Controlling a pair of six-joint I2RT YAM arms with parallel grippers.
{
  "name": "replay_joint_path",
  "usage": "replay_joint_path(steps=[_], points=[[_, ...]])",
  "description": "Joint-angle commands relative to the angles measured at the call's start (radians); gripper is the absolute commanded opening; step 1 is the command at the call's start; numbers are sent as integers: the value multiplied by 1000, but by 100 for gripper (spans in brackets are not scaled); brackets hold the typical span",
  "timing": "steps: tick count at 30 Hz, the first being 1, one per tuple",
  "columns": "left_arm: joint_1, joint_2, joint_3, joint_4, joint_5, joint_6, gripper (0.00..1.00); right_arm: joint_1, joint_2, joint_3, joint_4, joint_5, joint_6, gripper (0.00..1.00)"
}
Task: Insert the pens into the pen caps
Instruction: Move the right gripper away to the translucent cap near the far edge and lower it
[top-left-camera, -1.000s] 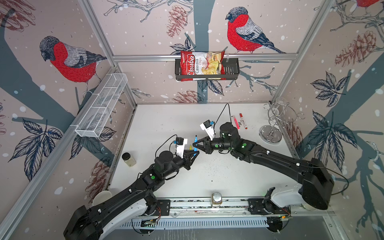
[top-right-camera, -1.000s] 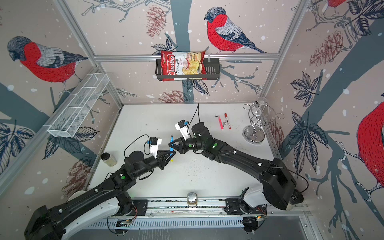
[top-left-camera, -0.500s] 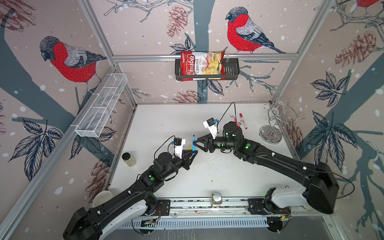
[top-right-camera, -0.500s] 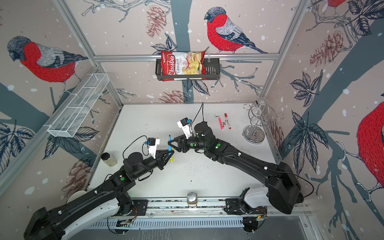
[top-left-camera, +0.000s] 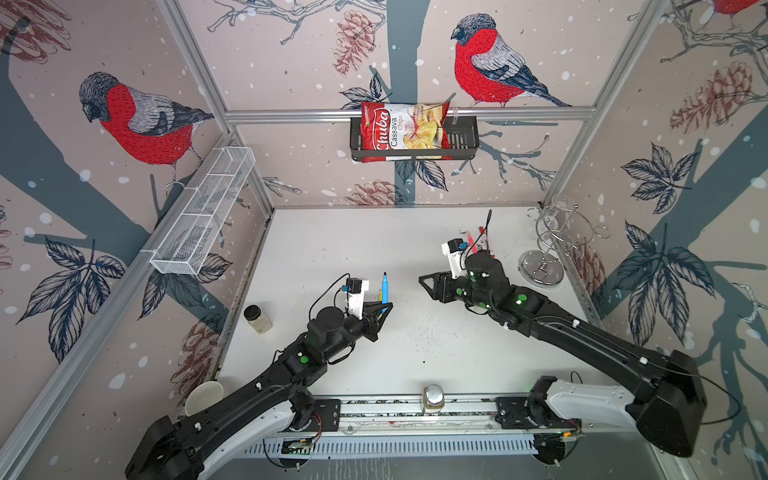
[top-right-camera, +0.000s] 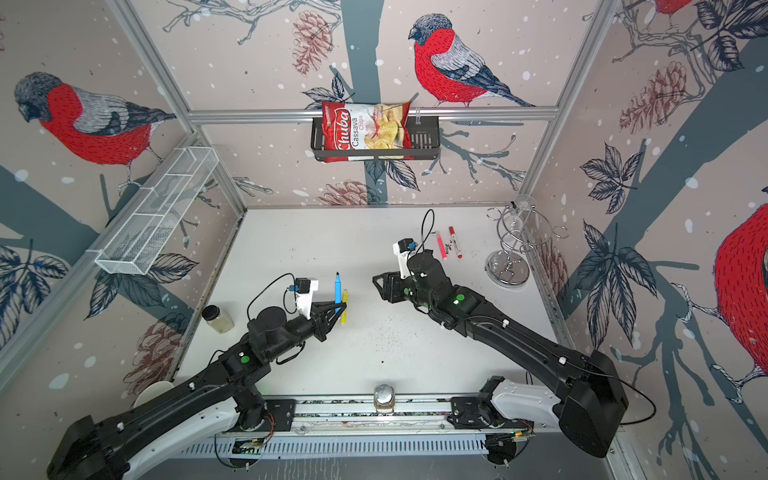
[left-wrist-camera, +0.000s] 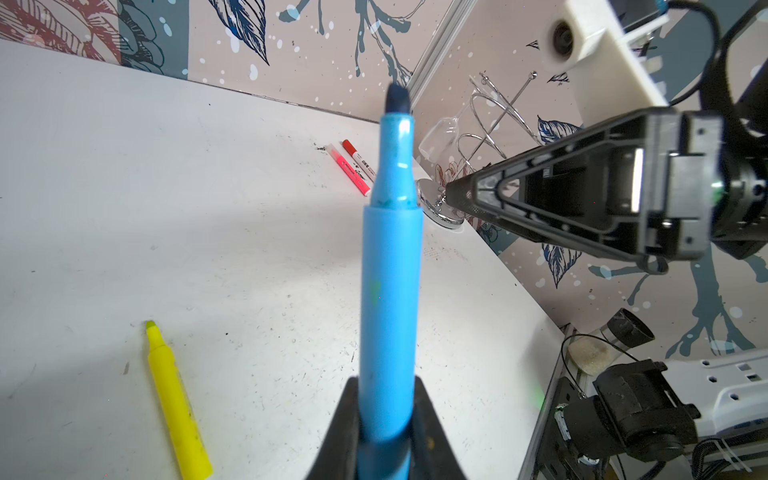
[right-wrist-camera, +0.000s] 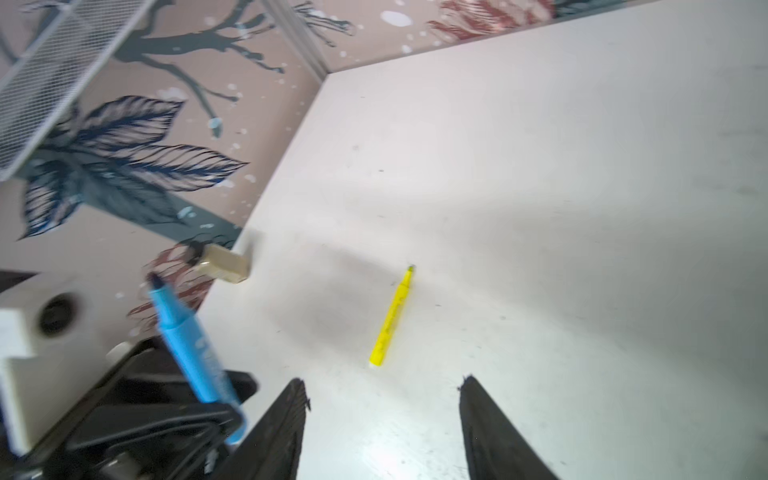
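My left gripper (top-left-camera: 384, 306) (top-right-camera: 341, 306) (left-wrist-camera: 386, 382) is shut on the lower barrel of the blue pen (top-left-camera: 385, 289) (top-right-camera: 337, 291) (left-wrist-camera: 388, 291) (right-wrist-camera: 187, 345), which stands upright with its dark tip up. The yellow pen (top-right-camera: 344, 308) (left-wrist-camera: 174, 399) (right-wrist-camera: 392, 320) lies on the table just beside it. My right gripper (top-left-camera: 426, 286) (top-right-camera: 378, 286) (right-wrist-camera: 382, 380) hovers to the right, open and holding nothing. The pink pen (top-left-camera: 469, 239) (top-right-camera: 440, 245) (left-wrist-camera: 349, 170) and white pen (top-right-camera: 455, 243) (left-wrist-camera: 363, 164) lie side by side at the back right. No loose pen caps show.
A small jar (top-left-camera: 257, 319) stands at the table's left edge and another jar (top-left-camera: 433, 399) on the front rail. A wire glass holder (top-left-camera: 544, 253) stands at the back right, a paper cup (top-left-camera: 203, 397) at the front left. A mesh tray (top-left-camera: 199, 216) hangs on the left wall.
My right gripper was shut at the blue pen's tip; it has opened and drawn back to the right. My left gripper keeps the pen and has barely moved.
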Motion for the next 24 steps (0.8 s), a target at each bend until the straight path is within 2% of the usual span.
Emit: replay_joint_path(steps=[1,4,14,24], points=[[2,9,8,18,-11,17,0,-69,0,-10,-116,87,62,60],[2,3,4,15,-13,16,0,-133,15,-18,-162,74,77,60],[2,-8,-4,2,-19,11,0,-246,149,-17,-274,99,122,58],[1,10,3,7,-10,14,0,-258,242,-22,-268,95,129,60]])
